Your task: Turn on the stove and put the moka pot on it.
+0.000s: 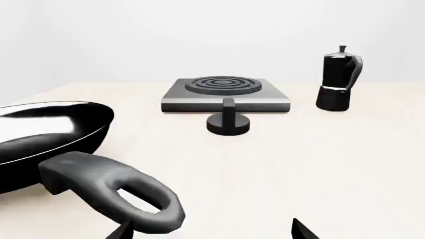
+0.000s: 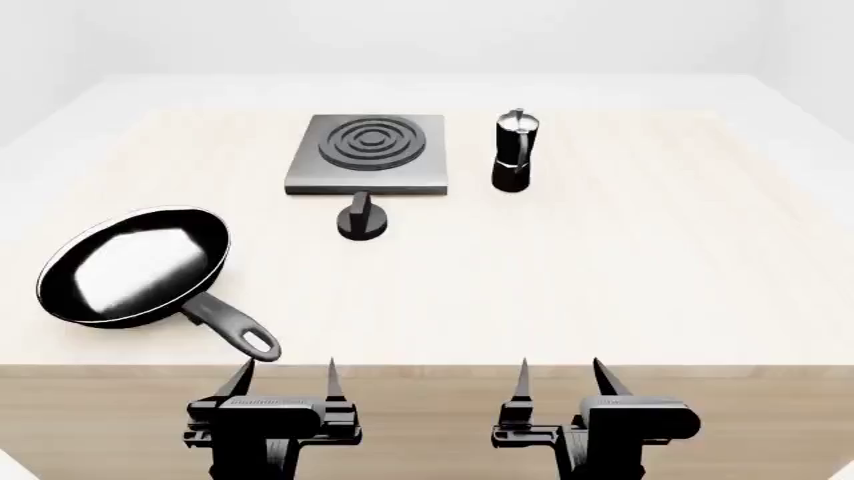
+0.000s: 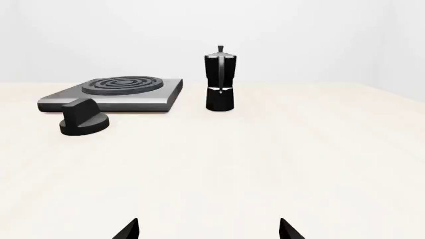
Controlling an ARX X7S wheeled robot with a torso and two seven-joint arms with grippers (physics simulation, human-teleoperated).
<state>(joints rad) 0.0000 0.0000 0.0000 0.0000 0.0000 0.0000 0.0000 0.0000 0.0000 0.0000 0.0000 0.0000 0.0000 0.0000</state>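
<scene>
The stove (image 2: pixel 367 152) is a flat grey square plate with raised burner rings at the table's far middle; it shows in the left wrist view (image 1: pixel 226 92) and the right wrist view (image 3: pixel 116 92). Its round black knob (image 2: pixel 362 218) sits just in front of it (image 1: pixel 228 122) (image 3: pixel 83 122). The moka pot (image 2: pixel 514 150) stands upright on the table right of the stove, apart from it (image 1: pixel 339 79) (image 3: pixel 220 79). My left gripper (image 2: pixel 284 378) and right gripper (image 2: pixel 561 378) are both open and empty at the table's near edge.
A round black frying pan (image 2: pixel 134 265) lies at the near left, its handle (image 2: pixel 234 328) pointing toward my left gripper; in the left wrist view the handle (image 1: pixel 113 191) is close in front of the fingers. The light wooden table (image 2: pixel 641 260) stretches right.
</scene>
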